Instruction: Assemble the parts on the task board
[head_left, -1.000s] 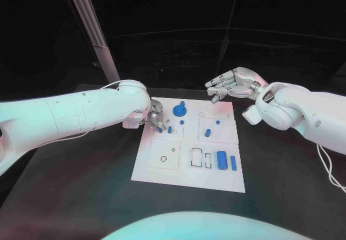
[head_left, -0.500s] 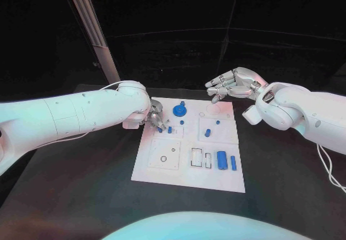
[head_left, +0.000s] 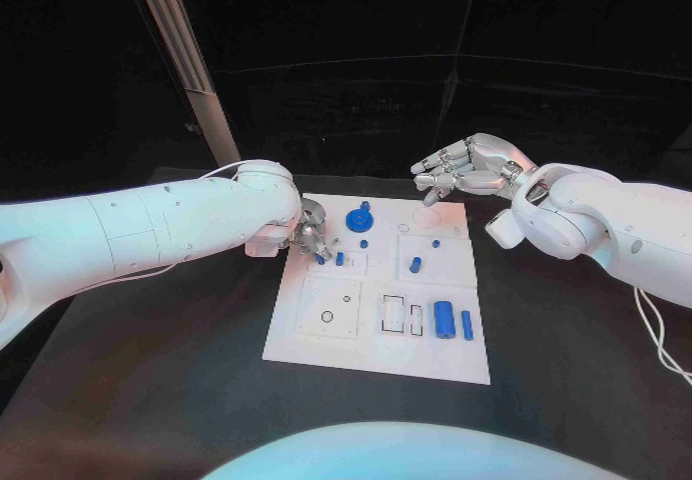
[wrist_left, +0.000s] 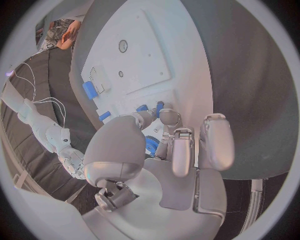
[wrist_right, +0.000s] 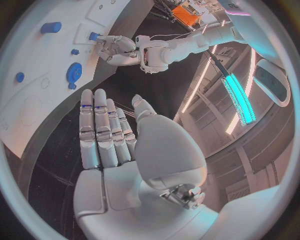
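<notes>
so the task board (head_left: 378, 345) lies flat in the middle of the black table (head_left: 159, 380), a white plate with several inset panels, and i judge the job barely half done: its slots (head_left: 402, 316) near the front still stand empty, with a thick blue cylinder (head_left: 443, 319) and a thin blue bar (head_left: 466, 326) lying loose beside them. a blue gear (head_left: 359, 213) sits at the far end, small blue pegs (head_left: 414, 266) scattered between. my left hand (head_left: 307, 240) is down at the board's left edge, fingertips gathered round a small blue peg (head_left: 339, 259); whether they actually pinch it i cannot tell. my right hand (head_left: 469, 166) hovers above the far edge, fingers apart, holding nothing.
</notes>
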